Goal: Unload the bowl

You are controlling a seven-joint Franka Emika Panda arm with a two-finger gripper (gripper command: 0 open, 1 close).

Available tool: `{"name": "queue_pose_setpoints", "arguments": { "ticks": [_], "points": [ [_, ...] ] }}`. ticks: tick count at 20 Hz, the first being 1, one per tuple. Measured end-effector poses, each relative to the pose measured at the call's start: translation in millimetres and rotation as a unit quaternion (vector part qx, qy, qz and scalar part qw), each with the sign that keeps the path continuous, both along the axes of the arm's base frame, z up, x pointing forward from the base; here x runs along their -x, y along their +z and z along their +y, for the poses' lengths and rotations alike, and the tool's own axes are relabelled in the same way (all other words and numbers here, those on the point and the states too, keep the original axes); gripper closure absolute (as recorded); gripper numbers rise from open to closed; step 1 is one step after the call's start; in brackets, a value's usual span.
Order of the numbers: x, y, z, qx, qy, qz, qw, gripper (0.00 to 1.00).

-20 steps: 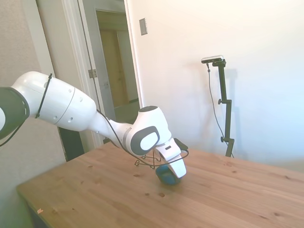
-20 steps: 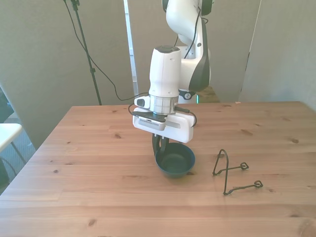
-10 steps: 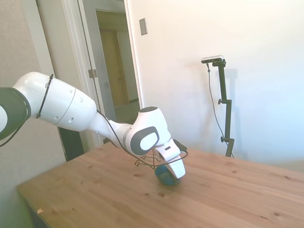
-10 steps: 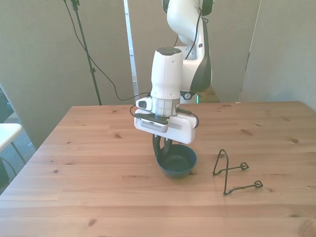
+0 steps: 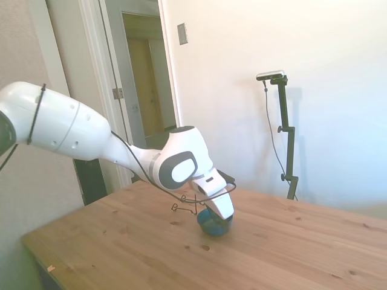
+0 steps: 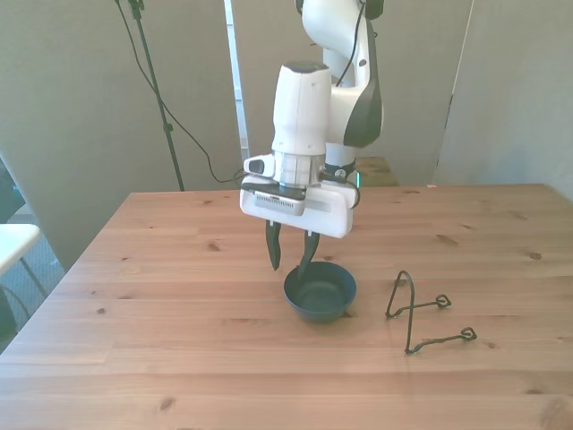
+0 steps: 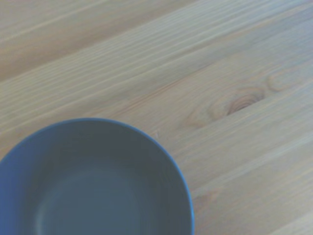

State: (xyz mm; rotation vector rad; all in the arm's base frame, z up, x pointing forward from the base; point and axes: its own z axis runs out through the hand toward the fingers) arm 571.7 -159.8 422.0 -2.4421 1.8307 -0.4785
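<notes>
Bowl [image 6: 320, 291]: small, round, dark teal-blue, darker inside, upright on the wooden counter [image 6: 179, 296] near its middle in the front view, empty, free of any grip. Pincer [image 6: 291, 253] just above the bowl's rim at about 10 o'clock from the bowl's centre, fingers pointing down and parted, nothing between them; one fingertip [image 6: 274, 260] over bare wood just outside the rim, the other close over the rim edge, whether touching or not cannot be told. White hand block directly above the fingers, white arm rising behind it toward 12 o'clock. Thin black wire rack [image 6: 421, 313] on the counter at 3 o'clock from the bowl in the front view, near but apart from it, one upright loop and two prongs lying flat on the wood, carrying nothing. In the side view, bowl [image 5: 214, 225] partly hidden under the white pincer [image 5: 213, 212], fingers themselves hard to make out there; rack [image 5: 184, 208] visible as thin wire at 10 o'clock from the bowl, partly behind the arm. In the wrist view, bowl [image 7: 93, 181] seen from above, blurred, smooth dark inside, sitting flat on pale wood grain [image 7: 234, 103] with a knot nearby.
</notes>
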Motion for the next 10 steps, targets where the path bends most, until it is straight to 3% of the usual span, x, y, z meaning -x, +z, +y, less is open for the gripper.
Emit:
{"name": "queue_pose_setpoints", "arguments": {
  "ticks": [5, 10],
  "points": [
    [43, 45, 14, -0.004, 0.013, -0.014, 0.9998, 0.0],
    [43, 61, 64, -0.021, 0.05, 0.0, 0.9985, 0.0]
  ]
}}
